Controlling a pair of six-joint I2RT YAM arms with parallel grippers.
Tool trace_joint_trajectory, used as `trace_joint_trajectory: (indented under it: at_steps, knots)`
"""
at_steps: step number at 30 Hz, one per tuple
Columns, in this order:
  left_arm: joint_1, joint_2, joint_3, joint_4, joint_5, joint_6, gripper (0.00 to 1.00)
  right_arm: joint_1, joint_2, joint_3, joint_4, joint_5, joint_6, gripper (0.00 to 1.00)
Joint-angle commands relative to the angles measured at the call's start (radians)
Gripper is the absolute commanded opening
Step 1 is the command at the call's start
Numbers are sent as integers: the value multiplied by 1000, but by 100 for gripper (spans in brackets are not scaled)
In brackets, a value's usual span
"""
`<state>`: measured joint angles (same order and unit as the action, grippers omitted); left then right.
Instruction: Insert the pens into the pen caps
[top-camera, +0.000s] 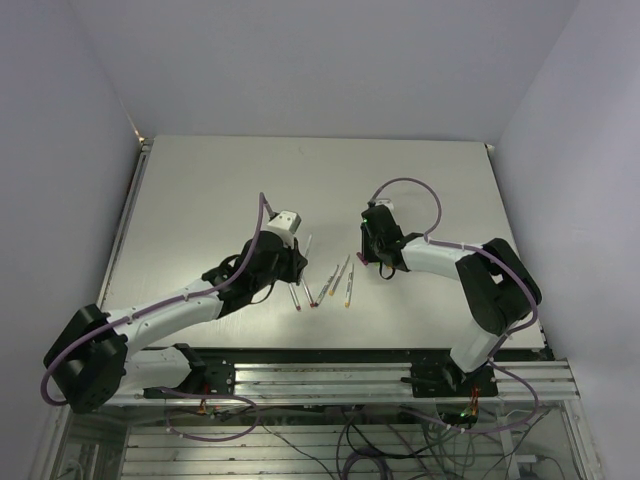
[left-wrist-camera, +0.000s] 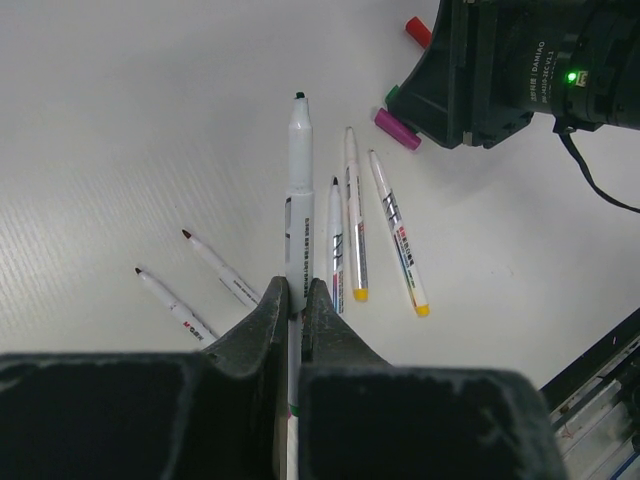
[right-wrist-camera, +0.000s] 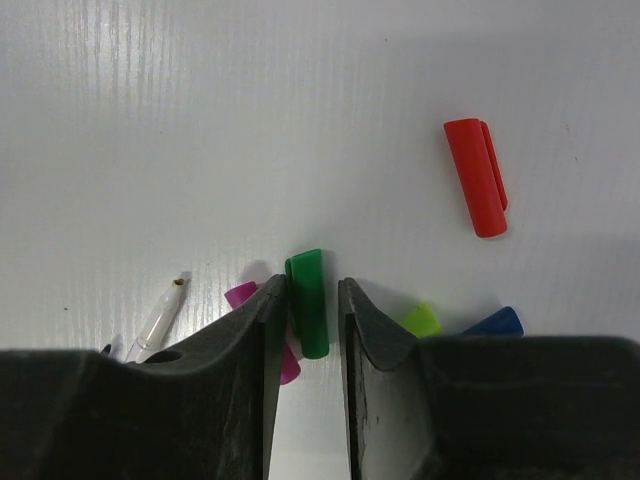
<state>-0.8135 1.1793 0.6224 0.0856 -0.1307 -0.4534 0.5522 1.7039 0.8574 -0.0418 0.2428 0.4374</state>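
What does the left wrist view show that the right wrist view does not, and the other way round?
Only the left wrist view: the left gripper shut on a pen, and five more pens on the table.
Only the right wrist view: yellow and blue caps.
Both: the red cap, the magenta cap, and the right gripper around the green cap.

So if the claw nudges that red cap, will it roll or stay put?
The red cap lies on its side on the smooth table, so it looks light and would probably slide easily. Its round body may roll, though the clip ridge along one side would likely stop it.
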Motion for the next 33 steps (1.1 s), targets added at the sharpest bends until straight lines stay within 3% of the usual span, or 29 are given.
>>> trace_joint_trajectory:
  at_steps: [1,5,9,21,27,33]
  knots:
    - [-4,9,-1,43,32,-13,7,9,14,-17,7,6,12,27]
    - [-4,8,0,38,28,-11,7,8,22,-20,-5,9,23,24]
    - [-4,2,-5,39,23,-12,7,8,30,-19,-28,18,38,0]
    - [-4,40,-12,102,62,25,7,8,-51,47,5,143,-56,0]
    - [-4,44,-13,156,94,31,7,6,-205,61,88,146,-95,0]
    - [-13,69,-11,277,215,12,7,6,-444,-123,318,62,-10,0]
